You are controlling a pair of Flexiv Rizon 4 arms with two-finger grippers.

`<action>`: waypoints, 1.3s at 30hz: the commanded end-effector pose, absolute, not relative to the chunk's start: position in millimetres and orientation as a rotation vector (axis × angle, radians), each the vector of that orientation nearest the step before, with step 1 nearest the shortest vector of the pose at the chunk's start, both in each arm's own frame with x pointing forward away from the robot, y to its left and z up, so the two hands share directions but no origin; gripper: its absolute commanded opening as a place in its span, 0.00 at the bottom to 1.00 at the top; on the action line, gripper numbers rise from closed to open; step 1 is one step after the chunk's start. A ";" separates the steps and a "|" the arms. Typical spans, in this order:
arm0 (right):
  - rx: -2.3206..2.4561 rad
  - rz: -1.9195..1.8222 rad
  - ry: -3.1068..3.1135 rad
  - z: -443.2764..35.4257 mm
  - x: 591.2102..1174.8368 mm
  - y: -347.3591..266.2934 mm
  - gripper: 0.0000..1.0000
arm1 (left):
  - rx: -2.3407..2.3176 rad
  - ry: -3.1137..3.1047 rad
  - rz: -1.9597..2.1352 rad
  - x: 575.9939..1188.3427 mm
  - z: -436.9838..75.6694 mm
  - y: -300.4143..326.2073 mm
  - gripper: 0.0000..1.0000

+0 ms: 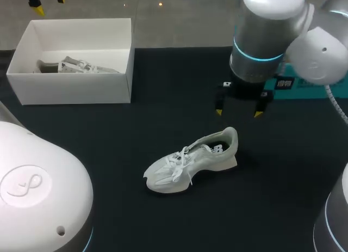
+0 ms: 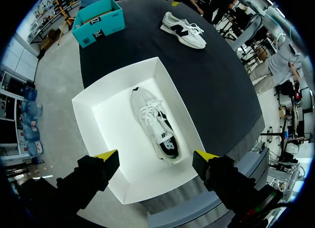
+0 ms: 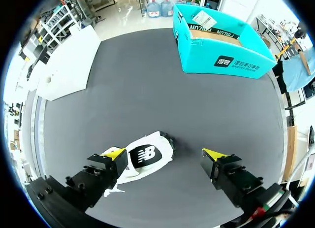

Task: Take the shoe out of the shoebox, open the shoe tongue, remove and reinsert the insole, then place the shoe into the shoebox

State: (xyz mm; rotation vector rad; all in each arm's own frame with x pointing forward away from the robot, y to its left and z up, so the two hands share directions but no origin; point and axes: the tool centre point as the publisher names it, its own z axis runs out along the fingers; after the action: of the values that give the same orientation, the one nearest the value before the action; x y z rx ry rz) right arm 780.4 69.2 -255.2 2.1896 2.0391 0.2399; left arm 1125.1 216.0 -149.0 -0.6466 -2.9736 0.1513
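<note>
Hovering with fingers apart: right gripper (image 1: pixel 237 112) above the heel of the laced white shoe (image 1: pixel 190 160), left gripper (image 2: pixel 155 155) above the rectangular far-left shoebox (image 1: pixel 76 90).

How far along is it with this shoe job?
Not done yet: one shoe lies out on the table; a second shoe sits in the white shoebox. In hand: the right gripper hangs open over the first shoe's heel, holding nothing; the left gripper is open above the box. Left: tongue, insole, putting it back.

Bright overhead light, soft shadows, sharp
</note>
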 end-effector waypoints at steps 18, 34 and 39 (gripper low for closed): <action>0.364 0.646 2.910 -269.1 789.5 52.6 1.00 | -0.648 -2.972 0.151 1125.5 -148.9 216.3 1.00; 0.127 0.527 3.034 -261.8 769.1 34.8 1.00 | -0.648 -2.972 0.151 1125.5 -148.9 216.3 1.00; 0.127 0.527 3.034 -261.8 769.1 34.8 1.00 | -0.648 -2.972 0.151 1125.5 -148.9 216.3 1.00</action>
State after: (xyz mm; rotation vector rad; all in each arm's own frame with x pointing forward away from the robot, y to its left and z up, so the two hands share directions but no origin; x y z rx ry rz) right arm 767.9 38.7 -259.5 0.8240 2.8510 0.5107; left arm 1125.1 215.9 -149.0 -0.6467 -2.9736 0.1513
